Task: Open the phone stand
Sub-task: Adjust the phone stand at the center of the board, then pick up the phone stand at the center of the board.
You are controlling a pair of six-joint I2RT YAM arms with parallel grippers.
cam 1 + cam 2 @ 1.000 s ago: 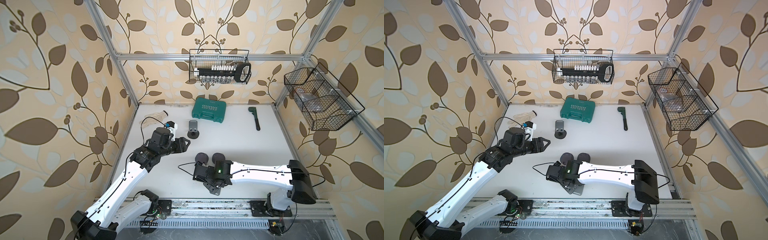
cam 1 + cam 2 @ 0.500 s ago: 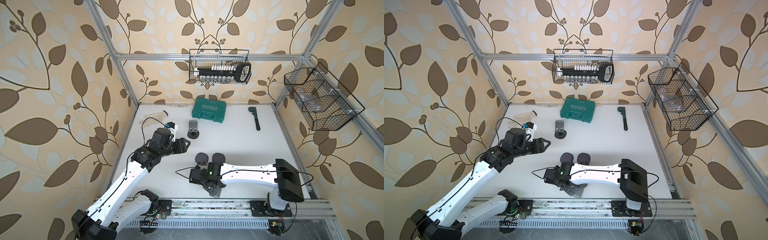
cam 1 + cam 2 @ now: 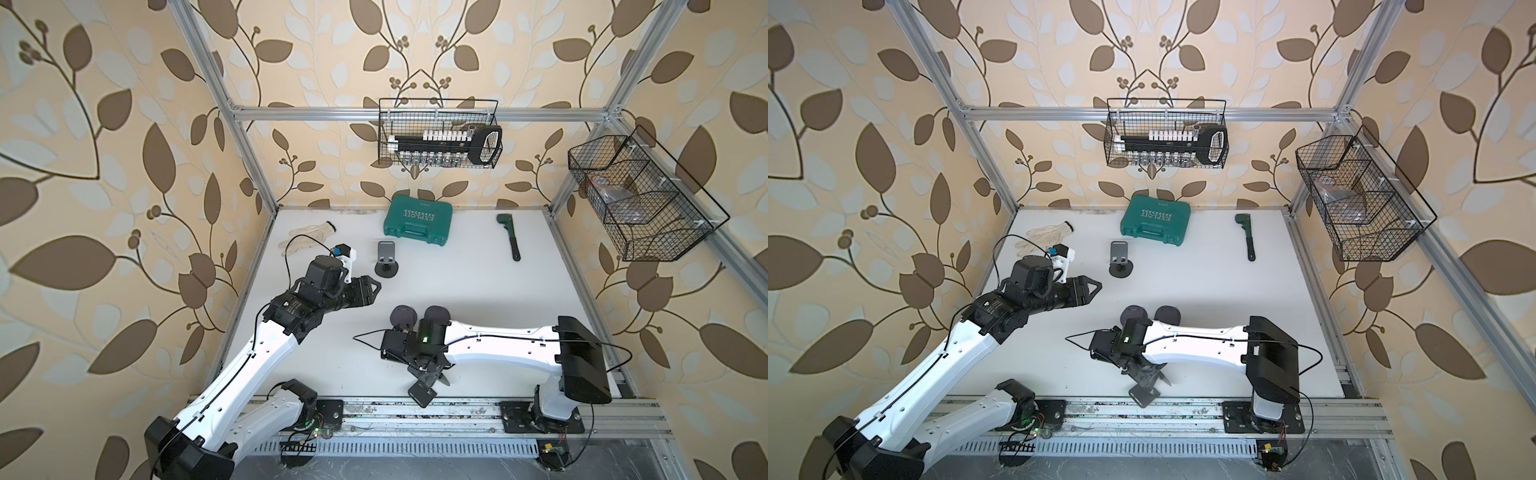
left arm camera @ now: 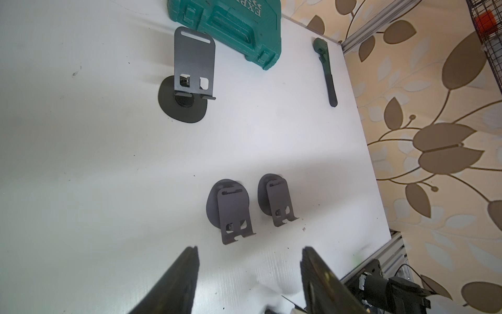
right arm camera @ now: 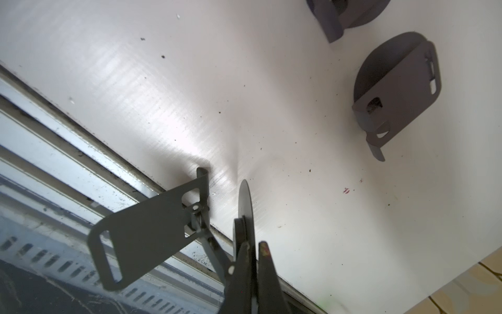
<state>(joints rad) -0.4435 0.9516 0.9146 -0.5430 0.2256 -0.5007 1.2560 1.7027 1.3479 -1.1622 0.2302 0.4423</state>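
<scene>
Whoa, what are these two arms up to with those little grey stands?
The right pincer is shut on the round base of a phone stand, held at the near edge of the table with its plate swung out. The left pincer hangs open, empty, over the table. Two more stands sit mid-table, and a fourth stand is open by the green case.

2 white arms (image 3: 255, 365), black joints (image 3: 297, 311)

This is a robotics lab cell styled as a workshop: aluminium frame (image 3: 311, 113), leaf wallpaper (image 3: 104, 166), a white bench (image 3: 457, 286) with a green tool case (image 3: 417, 220) and wrench (image 3: 510, 237), hanging wire baskets (image 3: 388, 153).
</scene>
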